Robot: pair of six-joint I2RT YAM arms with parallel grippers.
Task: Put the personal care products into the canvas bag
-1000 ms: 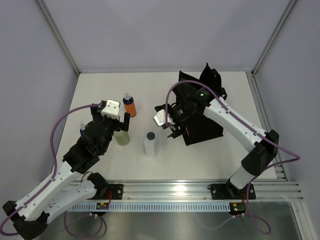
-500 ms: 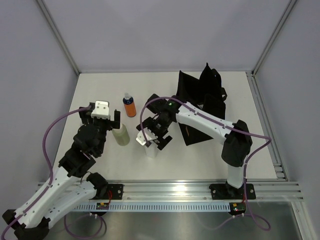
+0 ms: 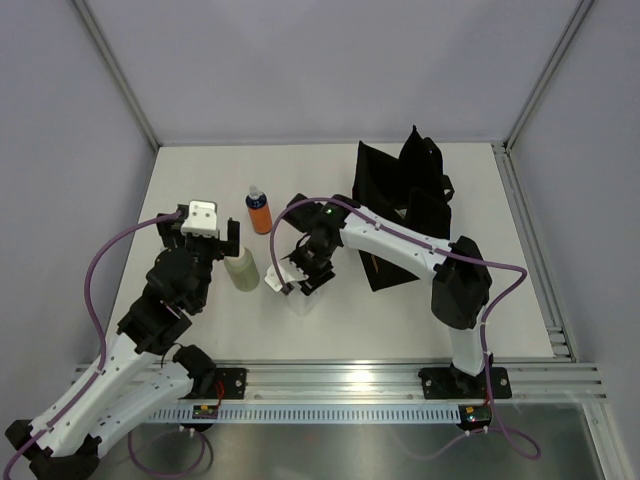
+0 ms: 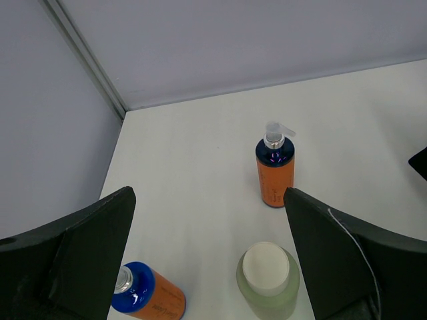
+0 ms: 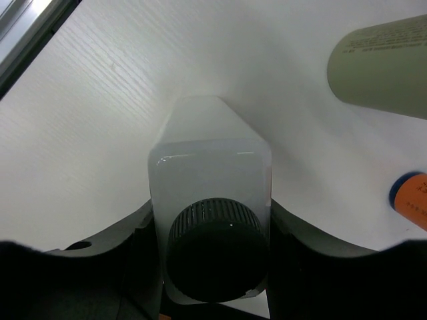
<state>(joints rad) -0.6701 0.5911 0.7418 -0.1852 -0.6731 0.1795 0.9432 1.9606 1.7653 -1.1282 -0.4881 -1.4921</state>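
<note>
On the white surface (image 3: 400, 320), the right hand (image 3: 300, 275) clamped the white bottle (image 5: 210, 180), with the black bag (image 3: 400, 200) near, to that hand's right. The left hand (image 3: 200, 235) gaped wide, close by a green bottle (image 4: 267, 280).

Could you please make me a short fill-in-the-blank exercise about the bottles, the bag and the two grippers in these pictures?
1. The right gripper grips a white bottle with a ____ cap.
2. The left gripper is ____ and holds nothing.
3. The canvas bag lies on the ____ arm's side of the table.
Missing words: black; open; right.
</note>
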